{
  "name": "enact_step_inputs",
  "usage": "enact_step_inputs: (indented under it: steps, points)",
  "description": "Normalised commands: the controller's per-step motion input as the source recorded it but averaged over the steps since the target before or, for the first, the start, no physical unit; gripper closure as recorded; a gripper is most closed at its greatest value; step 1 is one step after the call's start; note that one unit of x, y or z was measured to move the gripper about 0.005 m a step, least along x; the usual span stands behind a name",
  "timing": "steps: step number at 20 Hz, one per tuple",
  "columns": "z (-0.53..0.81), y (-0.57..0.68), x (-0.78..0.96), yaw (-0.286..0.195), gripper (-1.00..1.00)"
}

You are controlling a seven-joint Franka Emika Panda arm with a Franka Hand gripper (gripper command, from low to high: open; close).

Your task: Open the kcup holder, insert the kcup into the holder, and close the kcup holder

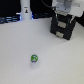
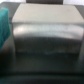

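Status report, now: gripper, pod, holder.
Gripper over the kcup holder, jaws not readable. Holder looks closed. Kcup alone on the white table, apart from holder. Nothing seen between them.

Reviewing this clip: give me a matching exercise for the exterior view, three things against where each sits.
Things:
1. tiny round green-topped kcup
2. black boxy kcup holder
3. tall white bottle-shaped object

Places:
A. far side, toward the exterior view's left
B. near side, alone on the white table
C. far side, toward the exterior view's right

Pairs: 1-B, 2-C, 3-A
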Motion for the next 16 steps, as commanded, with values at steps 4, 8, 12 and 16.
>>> enact_step_inputs:
  steps: [4, 8, 12, 16]
  points:
    - [-0.11, 0.04, -0.21, -0.025, 1.0]
    - [0.0, 0.0, -0.07, -0.003, 1.0]
    - [0.0, 0.0, 0.0, 0.0, 1.0]
    - [0.03, 0.0, 0.24, -0.007, 1.0]
